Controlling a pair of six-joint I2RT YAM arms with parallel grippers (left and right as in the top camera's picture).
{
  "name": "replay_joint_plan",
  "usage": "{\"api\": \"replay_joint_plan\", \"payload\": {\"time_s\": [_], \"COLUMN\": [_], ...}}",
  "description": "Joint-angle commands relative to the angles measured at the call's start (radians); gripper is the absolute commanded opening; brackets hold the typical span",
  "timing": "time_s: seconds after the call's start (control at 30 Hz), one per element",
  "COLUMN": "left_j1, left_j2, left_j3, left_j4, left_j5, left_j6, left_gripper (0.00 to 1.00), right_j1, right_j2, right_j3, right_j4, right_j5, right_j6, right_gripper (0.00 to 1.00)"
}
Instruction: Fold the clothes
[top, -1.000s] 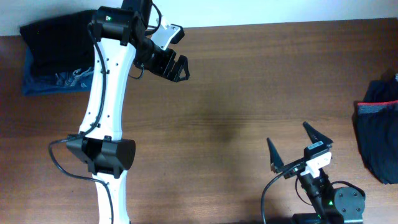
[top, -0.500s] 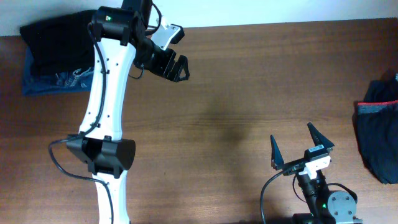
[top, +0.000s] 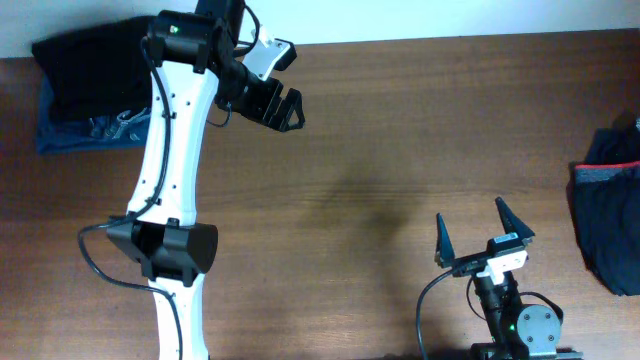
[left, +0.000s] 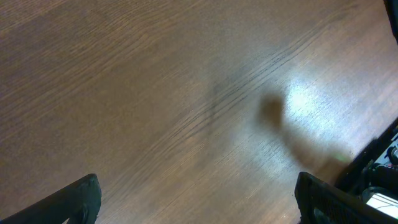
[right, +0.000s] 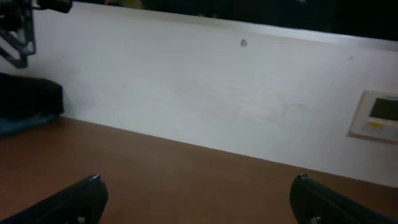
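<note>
Lying at the far left corner of the wooden tabletop (top: 400, 150), a folded black garment (top: 90, 70) sits on top of faded blue jeans (top: 60, 138), whose blue edge sticks out along the near side. A dark garment with a reddish band (top: 608, 215) lies at the right edge of the tabletop, partly cut off by the frame and well apart from that pile.

The left arm (top: 170, 170) reaches from the near side toward the far left. Its left hand (top: 292, 110) is over bare wood near the pile, not touching it. Its fingers are spread wide with nothing between them. The left wrist view shows the two fingertips at the bottom corners and wood grain beyond them, with black and white robot parts at the right edge.

The right hand (top: 478, 230) is at the near right of the tabletop, between the two lots of clothes and apart from both. It is also wide open and empty. Its wrist view looks across the wood to a white wall (right: 205, 93), with the black garment over blue at the far left.
</note>
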Motion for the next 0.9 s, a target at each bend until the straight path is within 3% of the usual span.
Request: {"api": "replay_joint_plan", "payload": {"time_s": [0.0,0.47,0.7,0.87], "left_j1": [0.004,0.004,0.004,0.004], "left_j2": [-0.018,-0.018,-0.018,-0.018], "left_j3": [0.013,0.013,0.013,0.013], "left_j4": [-0.001,-0.001,-0.001,-0.001], "left_j5": [0.001,0.001,0.001,0.001], "left_j6": [0.015,0.015,0.015,0.015], "left_gripper": [0.99,0.99,0.99,0.99], "right_j1": [-0.007,-0.007,-0.007,-0.008], "right_j2": [-0.012,-0.012,-0.012,-0.012], "right_j3": [-0.007,-0.007,-0.007,-0.007], "right_j4": [0.003,-0.055,-0.233,-0.230], "right_j5": [0.063,0.063,0.063,0.064], "right_j6": [-0.007,-0.006,-0.006,-0.006], "right_gripper": [0.99,0.99,0.99,0.99]}}
